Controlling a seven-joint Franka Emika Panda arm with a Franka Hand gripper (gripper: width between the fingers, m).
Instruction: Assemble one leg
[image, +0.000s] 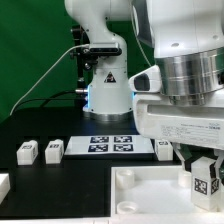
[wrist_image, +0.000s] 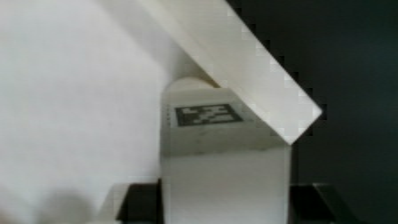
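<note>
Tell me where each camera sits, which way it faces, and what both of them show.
Exterior view: off the arm, low across the table from the arm's base, facing it; the gripper hangs close at the exterior view's right.
Wrist view: on the wrist, looking along the fingers toward the panel.
Both show the leg clamped between the fingers.
</note>
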